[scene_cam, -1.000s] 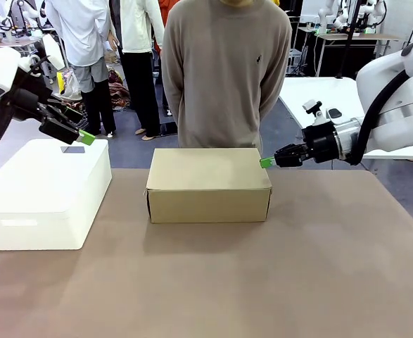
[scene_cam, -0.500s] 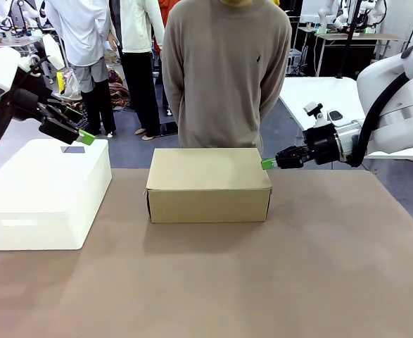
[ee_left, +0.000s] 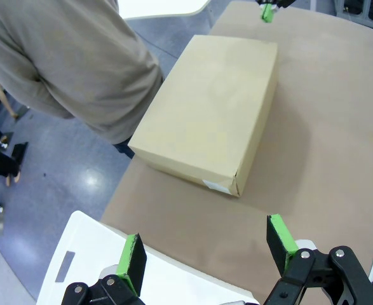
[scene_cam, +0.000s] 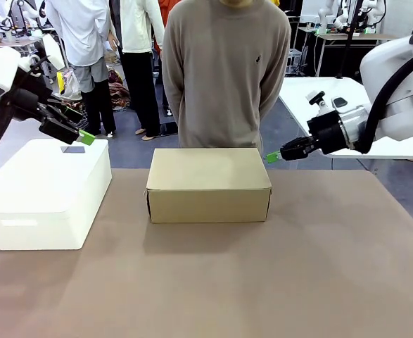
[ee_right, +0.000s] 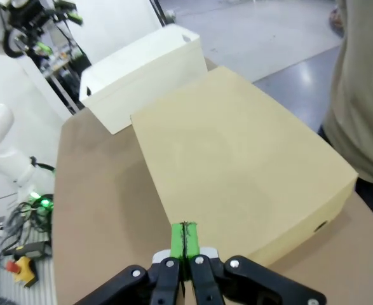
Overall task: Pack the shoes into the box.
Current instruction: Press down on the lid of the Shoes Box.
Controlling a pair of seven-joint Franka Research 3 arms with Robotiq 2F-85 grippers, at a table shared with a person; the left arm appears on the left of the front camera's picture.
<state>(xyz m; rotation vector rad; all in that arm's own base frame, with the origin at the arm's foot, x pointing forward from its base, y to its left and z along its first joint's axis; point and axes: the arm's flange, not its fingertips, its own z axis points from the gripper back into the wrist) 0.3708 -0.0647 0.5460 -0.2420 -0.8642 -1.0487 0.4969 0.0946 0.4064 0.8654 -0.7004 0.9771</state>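
Observation:
The tan cardboard box [scene_cam: 208, 183] stands shut in the middle of the table, lid flat; no shoes are in view on the table. My right gripper [scene_cam: 273, 157] is shut with nothing in it, green tips pressed together, hovering just off the box's far right corner. The right wrist view has these tips [ee_right: 185, 238] over the table beside the box [ee_right: 237, 171]. My left gripper [scene_cam: 79, 135] hangs open above the far edge of a white plastic box [scene_cam: 46, 191], holding nothing. Its wrist view looks down between its spread pads [ee_left: 280, 235] at the cardboard box [ee_left: 208, 136].
A person in a beige sweater [scene_cam: 224, 70] stands right behind the cardboard box at the table's far edge, arms behind the back. The white plastic box takes up the table's left side. Bare tabletop [scene_cam: 262, 282] lies in front and to the right.
My right gripper has drawn a little up and to the right, away from the box's far right corner, still shut. The left arm and the box have not moved.

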